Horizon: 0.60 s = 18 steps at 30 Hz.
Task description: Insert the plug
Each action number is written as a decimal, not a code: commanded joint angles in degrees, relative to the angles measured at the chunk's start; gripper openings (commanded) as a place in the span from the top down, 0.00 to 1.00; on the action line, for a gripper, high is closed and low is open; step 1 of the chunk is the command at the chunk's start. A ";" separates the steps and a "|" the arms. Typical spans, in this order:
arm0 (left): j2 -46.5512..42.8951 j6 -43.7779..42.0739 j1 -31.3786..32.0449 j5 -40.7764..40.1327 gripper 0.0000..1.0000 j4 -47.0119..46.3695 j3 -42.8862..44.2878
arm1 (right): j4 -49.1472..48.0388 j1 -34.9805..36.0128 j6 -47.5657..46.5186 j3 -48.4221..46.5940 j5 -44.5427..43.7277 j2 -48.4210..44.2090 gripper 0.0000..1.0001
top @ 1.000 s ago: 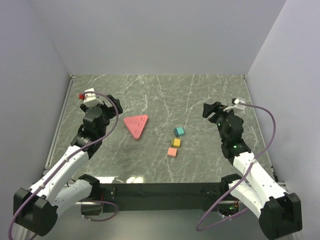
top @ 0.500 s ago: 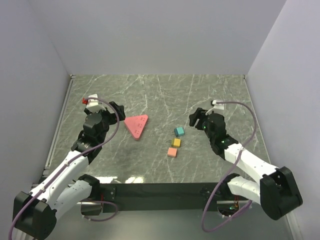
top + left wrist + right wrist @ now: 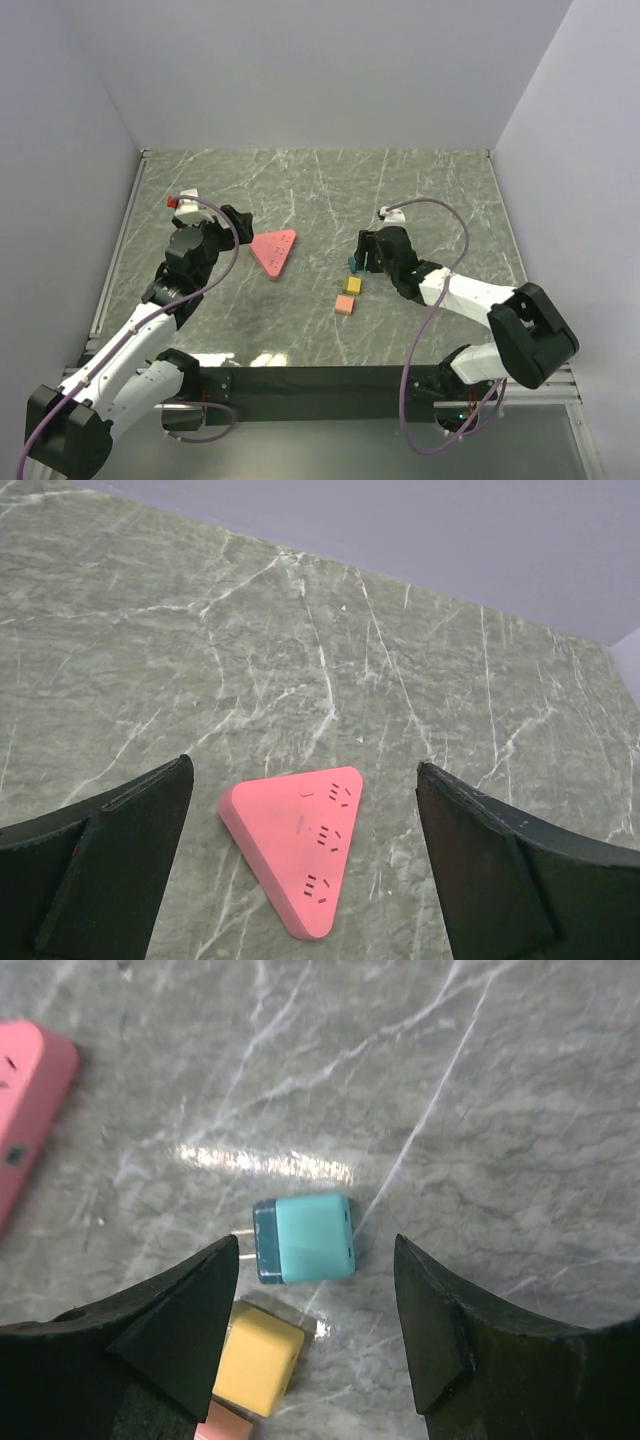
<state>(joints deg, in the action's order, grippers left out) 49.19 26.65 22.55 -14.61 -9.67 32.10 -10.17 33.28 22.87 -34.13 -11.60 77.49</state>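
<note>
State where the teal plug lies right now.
In the right wrist view, the teal plug lies between the fingers of the open right end effector, beside the yellow block.

pink socket (image 3: 300, 860), teal plug (image 3: 305, 1237), yellow plug (image 3: 258, 1355)

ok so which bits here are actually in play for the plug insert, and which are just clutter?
In play:
- teal plug, under the open right end effector
- pink triangular socket block, below the open left end effector

Probably just lying about:
- yellow block
- small pink block
</note>
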 commanded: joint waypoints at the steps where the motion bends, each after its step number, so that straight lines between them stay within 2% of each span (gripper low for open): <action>1: -0.76 -0.11 -0.05 1.69 0.00 -1.40 0.69 | 0.95 1.26 -1.34 -2.78 -1.50 1.17 0.30; 18: 2.93 -0.55 -0.13 2.84 0.00 -0.35 2.36 | 2.97 2.23 -3.27 -4.37 1.14 7.23 0.30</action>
<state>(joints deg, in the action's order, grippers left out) 52.27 26.61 22.55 -12.49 -8.73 32.16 -7.14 35.03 20.88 -35.75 -10.74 84.18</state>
